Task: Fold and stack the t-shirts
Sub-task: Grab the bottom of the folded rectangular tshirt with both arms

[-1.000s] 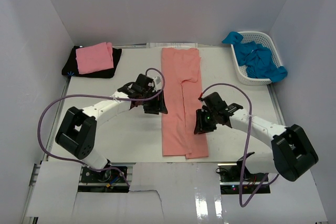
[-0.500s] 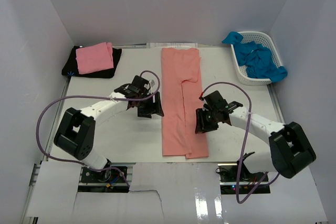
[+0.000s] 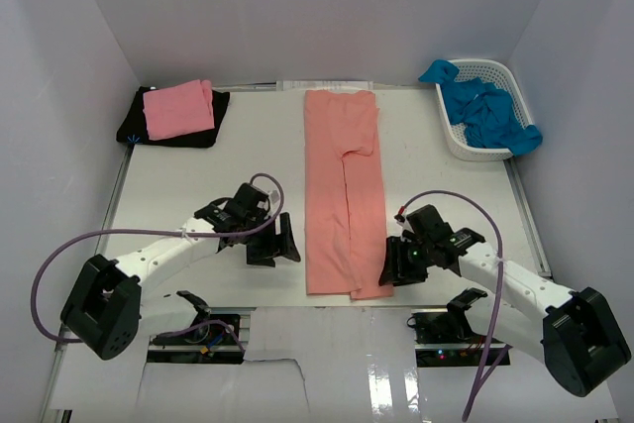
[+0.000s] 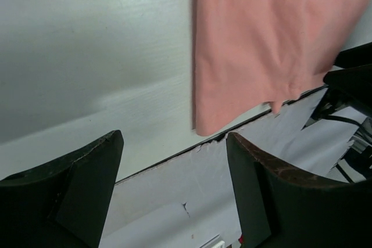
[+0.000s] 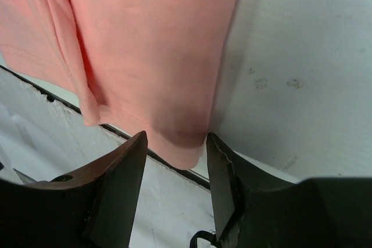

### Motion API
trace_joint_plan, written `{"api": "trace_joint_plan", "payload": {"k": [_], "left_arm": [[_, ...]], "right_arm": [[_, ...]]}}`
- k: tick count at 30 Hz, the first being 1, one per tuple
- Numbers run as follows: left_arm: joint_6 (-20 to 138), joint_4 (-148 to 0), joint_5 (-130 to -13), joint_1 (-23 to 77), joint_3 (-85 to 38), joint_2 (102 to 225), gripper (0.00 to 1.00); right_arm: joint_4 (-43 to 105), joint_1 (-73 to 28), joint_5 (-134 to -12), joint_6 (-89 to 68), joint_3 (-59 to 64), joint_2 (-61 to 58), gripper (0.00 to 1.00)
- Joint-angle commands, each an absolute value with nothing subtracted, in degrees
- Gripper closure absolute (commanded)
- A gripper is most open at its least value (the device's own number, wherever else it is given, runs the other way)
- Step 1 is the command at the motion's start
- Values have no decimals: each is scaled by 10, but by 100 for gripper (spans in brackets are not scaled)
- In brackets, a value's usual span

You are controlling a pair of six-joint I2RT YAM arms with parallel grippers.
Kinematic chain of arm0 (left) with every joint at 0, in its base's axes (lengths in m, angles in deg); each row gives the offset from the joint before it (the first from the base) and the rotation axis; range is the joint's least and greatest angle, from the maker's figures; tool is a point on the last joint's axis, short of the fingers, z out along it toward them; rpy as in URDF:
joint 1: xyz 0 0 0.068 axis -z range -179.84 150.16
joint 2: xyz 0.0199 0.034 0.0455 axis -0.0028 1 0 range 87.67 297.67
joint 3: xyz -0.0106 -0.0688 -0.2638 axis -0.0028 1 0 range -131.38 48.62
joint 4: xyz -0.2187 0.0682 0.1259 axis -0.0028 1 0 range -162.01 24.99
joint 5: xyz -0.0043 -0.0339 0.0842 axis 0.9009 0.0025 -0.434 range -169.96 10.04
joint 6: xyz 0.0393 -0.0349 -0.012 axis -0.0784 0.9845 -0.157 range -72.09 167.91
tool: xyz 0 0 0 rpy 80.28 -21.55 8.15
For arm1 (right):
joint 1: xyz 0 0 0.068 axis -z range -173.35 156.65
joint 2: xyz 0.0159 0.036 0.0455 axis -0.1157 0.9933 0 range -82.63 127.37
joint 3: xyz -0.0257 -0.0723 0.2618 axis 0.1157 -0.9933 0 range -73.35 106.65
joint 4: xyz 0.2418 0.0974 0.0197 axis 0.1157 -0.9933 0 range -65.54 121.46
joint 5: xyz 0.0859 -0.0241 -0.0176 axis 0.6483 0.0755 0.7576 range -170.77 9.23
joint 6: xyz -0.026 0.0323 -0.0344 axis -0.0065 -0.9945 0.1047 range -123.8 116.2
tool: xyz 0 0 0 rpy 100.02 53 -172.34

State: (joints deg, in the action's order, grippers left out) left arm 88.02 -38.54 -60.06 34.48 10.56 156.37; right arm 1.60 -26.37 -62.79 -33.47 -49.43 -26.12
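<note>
While the salmon t-shirt lies folded lengthwise mid-table, we see the left gripper gaping empty beside its near-left edge, the right gripper half-open, seemingly empty, over its near-right corner.

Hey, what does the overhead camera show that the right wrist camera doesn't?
Only overhead: the folded pink shirt on the black shirt at far left, the white basket of blue shirts at far right, and the left gripper. Only right wrist: small scuff marks on the table beside the cloth. Both: the salmon shirt's near end, with the right gripper open at it.
</note>
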Motion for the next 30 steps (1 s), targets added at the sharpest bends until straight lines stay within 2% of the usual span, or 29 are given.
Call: {"api": "trace_joint_plan", "payload": {"k": [1, 9, 11, 15, 20, 22, 27, 30], "left_arm": [[907, -380, -635, 384, 113, 1574, 17], [957, -437, -658, 441, 144, 1595, 17], [961, -447, -660, 442, 147, 1596, 17], [962, -461, -668, 449, 141, 1622, 16], [966, -475, -687, 461, 135, 1643, 16], [971, -484, -688, 464, 136, 1646, 16], [977, -499, -684, 470, 143, 1647, 19], [977, -503, -679, 475, 143, 1647, 25]], "right_arm": [[3, -261, -609, -356, -503, -278, 48], [8, -261, -608, -374, -536, -295, 49], [14, -261, -608, -375, -540, -292, 53], [19, -261, -612, -376, -545, -282, 69], [25, -262, -616, -376, -549, -278, 78], [25, -261, -616, -376, -548, -278, 85], [22, -261, -616, -375, -548, -283, 87], [23, -261, -618, -375, -547, -281, 88]]}}
